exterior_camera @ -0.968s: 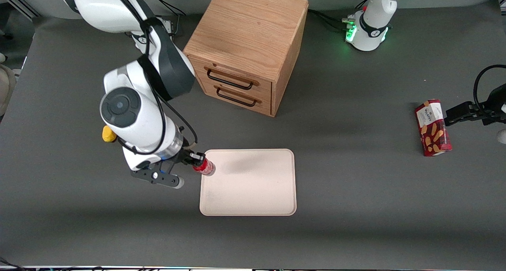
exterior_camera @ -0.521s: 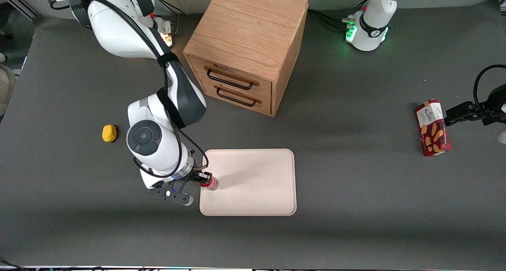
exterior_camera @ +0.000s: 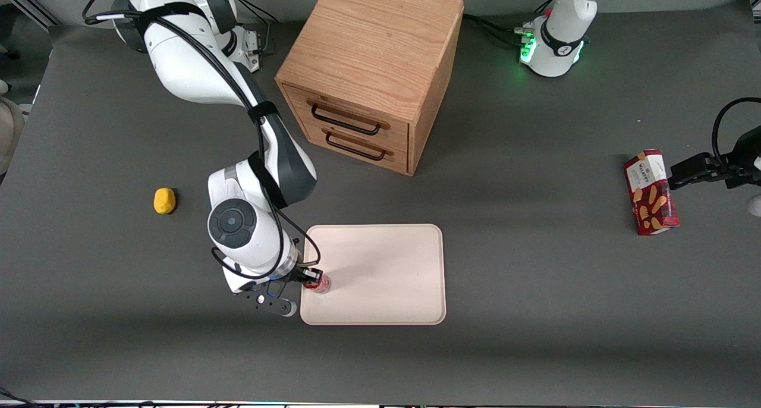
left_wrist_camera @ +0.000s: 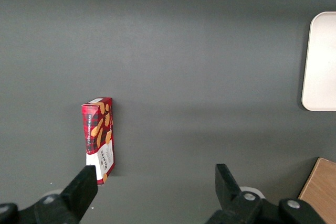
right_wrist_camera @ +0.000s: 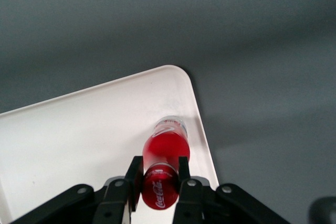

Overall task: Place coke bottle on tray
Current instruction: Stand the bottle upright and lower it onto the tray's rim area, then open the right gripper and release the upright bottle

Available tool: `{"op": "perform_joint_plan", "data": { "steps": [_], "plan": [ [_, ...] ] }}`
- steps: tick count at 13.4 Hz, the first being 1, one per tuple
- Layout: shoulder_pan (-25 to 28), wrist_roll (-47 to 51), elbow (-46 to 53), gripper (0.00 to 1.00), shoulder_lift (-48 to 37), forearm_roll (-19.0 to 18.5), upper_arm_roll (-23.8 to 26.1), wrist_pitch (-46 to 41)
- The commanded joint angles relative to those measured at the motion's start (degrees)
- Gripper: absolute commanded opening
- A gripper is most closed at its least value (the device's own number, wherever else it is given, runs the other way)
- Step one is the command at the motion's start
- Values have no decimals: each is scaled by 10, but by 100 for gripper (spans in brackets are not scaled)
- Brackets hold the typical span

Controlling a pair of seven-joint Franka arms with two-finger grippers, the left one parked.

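Observation:
The coke bottle point(right_wrist_camera: 165, 153) is slim and red with a shiny red cap bearing white script, and its clear base rests on or just above the tray point(right_wrist_camera: 79, 135). My right gripper point(right_wrist_camera: 159, 174) is shut on the bottle near its cap, one black finger on each side. In the front view the coke bottle point(exterior_camera: 321, 285) stands upright over the tray point(exterior_camera: 380, 277), close to the rim nearest the working arm's end, with the gripper point(exterior_camera: 313, 277) around its top. The bottle's upper part is partly hidden by the gripper in that view.
A wooden two-drawer cabinet point(exterior_camera: 371, 75) stands farther from the front camera than the tray. A small yellow object point(exterior_camera: 164, 200) lies toward the working arm's end of the table. A red biscuit box point(exterior_camera: 651, 192) lies toward the parked arm's end.
My right arm has carried the bottle nearer to the front camera and lower, from the tray's corner to a spot over the tray surface by its rim. The yellow object has stayed in view.

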Motion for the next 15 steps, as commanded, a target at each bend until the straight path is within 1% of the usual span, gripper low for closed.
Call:
{"op": "perform_joint_plan", "data": {
  "steps": [1, 2, 6, 8, 13, 15],
  "plan": [
    [1, 17, -3, 50, -7, 4, -1, 7],
    [1, 17, -3, 100, -7, 4, -2, 8],
    [1, 15, -2, 100, -28, 4, -1, -4],
    [-1, 16, 5, 100, -62, 6, 0, -80],
    [1, 19, 7, 100, -186, 5, 3, -278],
    [2, 21, 6, 100, -231, 3, -1, -343]
  ]
}}
